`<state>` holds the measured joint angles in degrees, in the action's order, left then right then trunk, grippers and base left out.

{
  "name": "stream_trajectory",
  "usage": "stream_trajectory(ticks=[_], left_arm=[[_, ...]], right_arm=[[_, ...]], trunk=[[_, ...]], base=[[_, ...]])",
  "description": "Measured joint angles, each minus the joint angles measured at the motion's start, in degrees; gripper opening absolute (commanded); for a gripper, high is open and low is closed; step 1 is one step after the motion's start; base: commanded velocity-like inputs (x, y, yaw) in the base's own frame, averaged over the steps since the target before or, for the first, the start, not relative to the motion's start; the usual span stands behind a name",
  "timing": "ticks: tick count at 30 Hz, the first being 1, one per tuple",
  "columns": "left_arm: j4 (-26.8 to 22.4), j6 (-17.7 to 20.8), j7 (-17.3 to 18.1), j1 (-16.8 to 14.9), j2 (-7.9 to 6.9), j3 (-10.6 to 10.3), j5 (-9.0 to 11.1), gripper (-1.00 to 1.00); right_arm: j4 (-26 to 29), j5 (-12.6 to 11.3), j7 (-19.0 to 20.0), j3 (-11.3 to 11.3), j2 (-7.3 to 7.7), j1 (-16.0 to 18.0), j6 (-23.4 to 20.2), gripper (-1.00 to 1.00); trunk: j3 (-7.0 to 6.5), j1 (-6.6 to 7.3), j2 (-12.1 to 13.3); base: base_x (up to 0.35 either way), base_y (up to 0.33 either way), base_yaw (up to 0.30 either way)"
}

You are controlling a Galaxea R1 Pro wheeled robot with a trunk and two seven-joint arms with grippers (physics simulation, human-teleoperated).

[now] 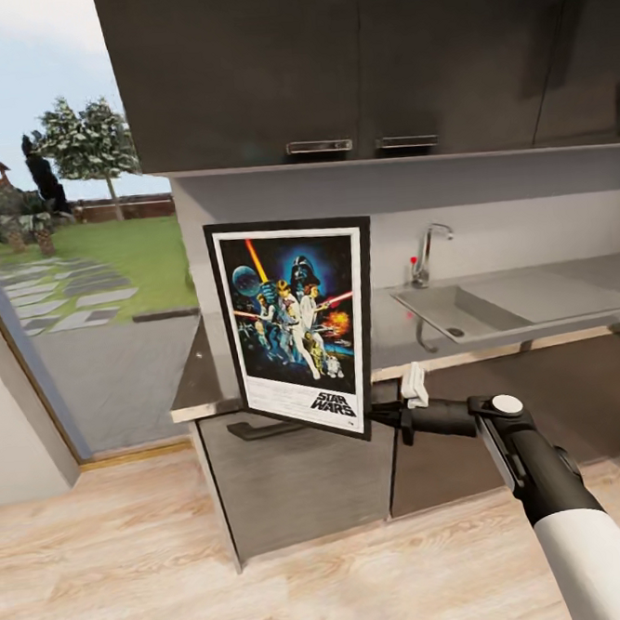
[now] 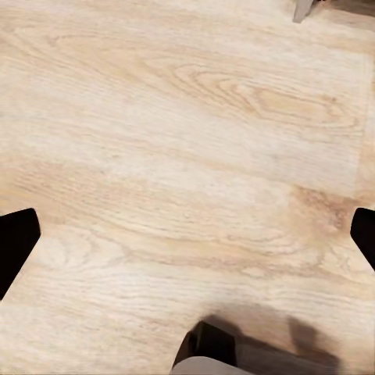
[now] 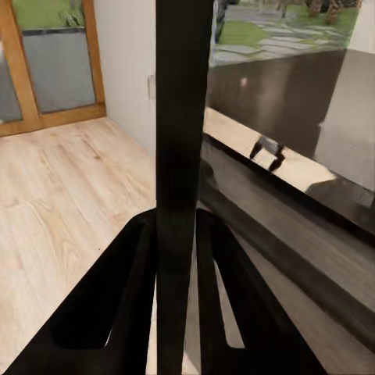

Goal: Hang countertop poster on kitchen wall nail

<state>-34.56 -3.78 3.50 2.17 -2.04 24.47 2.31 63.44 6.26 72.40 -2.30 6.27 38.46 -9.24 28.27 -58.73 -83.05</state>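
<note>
Right hand (image 1: 382, 414) clamped on poster (image 1: 294, 325) lower edge at 4 o'clock, holding it upright, clear of bench (image 1: 396, 340). Left hand (image 2: 187, 234) spread wide, empty, above floor (image 2: 187, 117). Pickup done; carrying to nail and hanging remain.

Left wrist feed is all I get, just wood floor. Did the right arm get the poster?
Observer: Yes. Head view shows the poster held upright off the countertop, right gripper on its lower right corner.
Operator: Grip solid?
Observer: Right wrist view shows the frame edge running between the two jaws, which are shut on it.
Operator: What's nearby?
Observer: The sink is set in the countertop to the poster's right, dark cabinets above.
</note>
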Motion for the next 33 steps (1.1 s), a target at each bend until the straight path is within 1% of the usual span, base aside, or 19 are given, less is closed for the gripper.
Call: stream_trajectory(ticks=[13,22,26,31,33], left_arm=[[0.02,0.0,0.08,-0.01,-0.09,0.0,0.0,1.0],[0.05,0.0,0.08,-0.01,-0.09,-0.01,0.0,1.0],[0.05,0.0,0.08,-0.04,-0.09,-0.01,0.0,1.0],[0.03,0.0,0.08,-0.02,-0.09,-0.01,0.0,1.0],[0.02,0.0,0.08,-0.01,-0.09,-0.01,0.0,1.0]], right_arm=[[0.33,0.0,0.03,-0.03,0.01,0.0,-0.01,-1.0],[0.39,0.0,0.1,0.03,0.01,-0.01,-0.04,-1.0],[0.43,0.0,0.11,0.94,0.06,-0.01,-0.15,-1.0],[0.45,0.01,0.12,1.34,0.08,0.0,-0.18,-1.0],[0.45,0.01,0.12,1.39,0.04,0.0,-0.18,-1.0]], trunk=[[0.0,-0.02,0.0],[0.0,-0.02,0.0],[0.0,-0.02,0.0],[0.0,-0.02,0.0],[0.0,-0.02,0.0]], base=[[-0.156,0.262,0.278],[-0.23,0.236,0.057],[-0.236,0.233,0.005],[-0.236,0.232,0.015],[-0.212,0.21,0.164]])
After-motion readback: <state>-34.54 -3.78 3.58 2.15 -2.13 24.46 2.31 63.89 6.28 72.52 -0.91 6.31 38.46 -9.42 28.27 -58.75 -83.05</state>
